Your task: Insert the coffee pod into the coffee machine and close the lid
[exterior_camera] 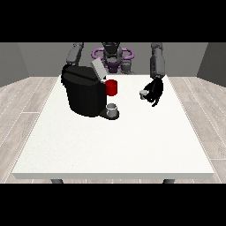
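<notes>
A black coffee machine (83, 95) stands on the white table (114, 145) at the view's left, its grey lid (98, 69) tilted up and open. A grey cup (112, 109) sits on the machine's base in front. The hand at the view's right (154, 91) hovers above the table to the right of the machine, fingers curled round a small grey coffee pod (143, 93). The other hand is hidden behind the machine; only its arm (75, 54) shows.
The red pod holder juts out just right of the machine's top, between it and the pod. The table's front edge lies near the bottom of the view.
</notes>
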Motion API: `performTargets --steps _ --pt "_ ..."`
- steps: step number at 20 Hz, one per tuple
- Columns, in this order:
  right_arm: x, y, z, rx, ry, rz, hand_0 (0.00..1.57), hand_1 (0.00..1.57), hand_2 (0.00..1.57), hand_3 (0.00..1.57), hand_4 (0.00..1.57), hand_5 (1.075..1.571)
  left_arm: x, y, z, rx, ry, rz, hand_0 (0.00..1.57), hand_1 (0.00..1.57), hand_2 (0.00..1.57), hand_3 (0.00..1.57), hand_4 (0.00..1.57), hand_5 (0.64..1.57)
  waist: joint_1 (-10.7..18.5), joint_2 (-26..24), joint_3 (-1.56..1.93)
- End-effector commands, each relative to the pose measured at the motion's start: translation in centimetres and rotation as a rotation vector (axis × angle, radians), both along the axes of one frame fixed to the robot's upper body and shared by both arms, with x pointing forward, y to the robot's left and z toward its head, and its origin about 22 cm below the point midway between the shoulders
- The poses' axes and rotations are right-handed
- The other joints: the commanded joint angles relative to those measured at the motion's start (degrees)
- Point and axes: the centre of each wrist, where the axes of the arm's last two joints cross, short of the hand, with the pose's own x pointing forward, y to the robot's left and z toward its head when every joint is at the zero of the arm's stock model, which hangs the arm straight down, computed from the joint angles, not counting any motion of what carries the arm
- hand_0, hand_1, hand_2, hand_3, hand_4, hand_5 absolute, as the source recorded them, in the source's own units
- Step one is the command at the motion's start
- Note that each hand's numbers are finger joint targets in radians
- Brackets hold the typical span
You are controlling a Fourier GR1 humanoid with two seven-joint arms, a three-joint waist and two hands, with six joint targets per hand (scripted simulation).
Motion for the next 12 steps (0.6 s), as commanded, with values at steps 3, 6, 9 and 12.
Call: performTargets --steps 3,6,9,12 --pt "-0.4 -0.6 -1.4 -0.004 0.032 -0.018 0.0 0.0 0.0 0.0 0.41 1.571 0.4 -3.1 -1.4 -0.028 0.005 -0.065 1.38 1.38 1.42 1.35 0.66 1.571 0.2 -0.6 -0.43" --pt "-1.3 -2.3 -2.3 0.014 0.044 -0.039 0.0 0.0 0.0 0.0 0.39 1.571 -0.1 -2.6 -1.7 -0.097 -0.04 -0.119 1.48 1.48 1.47 1.38 0.7 1.571 1.2 -2.3 -0.43" --pt "-1.3 -2.1 -3.4 0.018 0.022 -0.036 0.0 0.0 0.0 0.0 0.31 1.571 1.0 -2.0 -0.1 -0.087 -0.089 -0.088 1.21 1.21 1.32 1.33 0.68 1.571 1.4 -0.6 -0.43" --pt "-1.4 -1.8 -3.7 0.023 0.077 -0.06 0.0 0.0 0.0 0.0 0.28 1.571 0.4 -3.3 -1.6 -0.143 -0.032 -0.121 1.44 1.44 1.42 1.31 0.61 1.571 2.4 -4.2 -0.44"
